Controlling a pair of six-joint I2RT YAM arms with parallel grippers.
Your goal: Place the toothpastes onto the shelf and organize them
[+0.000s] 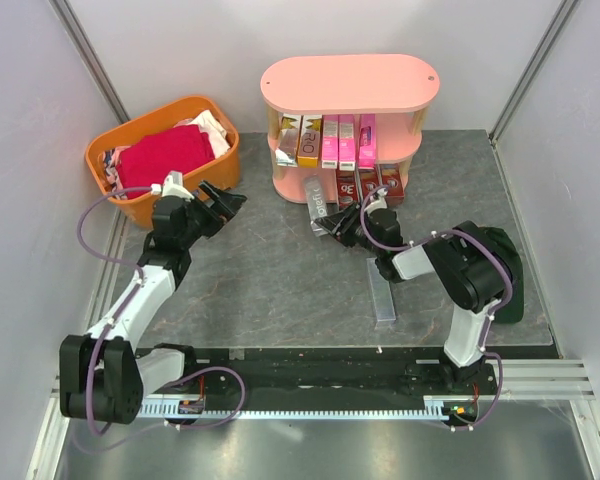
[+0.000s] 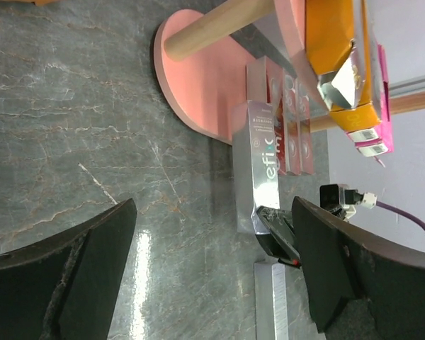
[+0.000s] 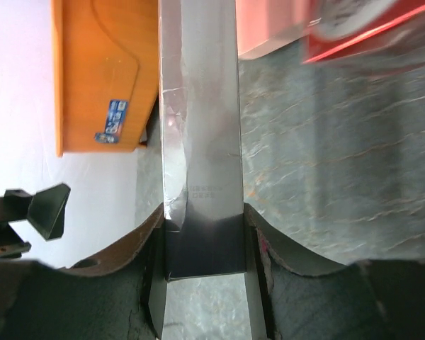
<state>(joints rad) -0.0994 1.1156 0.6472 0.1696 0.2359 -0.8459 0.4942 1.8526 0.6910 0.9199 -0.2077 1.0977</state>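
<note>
Right gripper clamps a silver toothpaste carton in front of the pink shelf, left gripper gaping empty.

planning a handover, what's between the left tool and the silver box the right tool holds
Bare tabletop only, from left tool to silver box; top view shows it.

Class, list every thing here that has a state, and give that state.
Left gripper, open, empty.
Right gripper, shut on silver carton.
Silver carton, held by one end.
Loose carton, lying flat on table.
Shelf, upright, lower two tiers partly stocked.
Basket, full of cloth.
</note>
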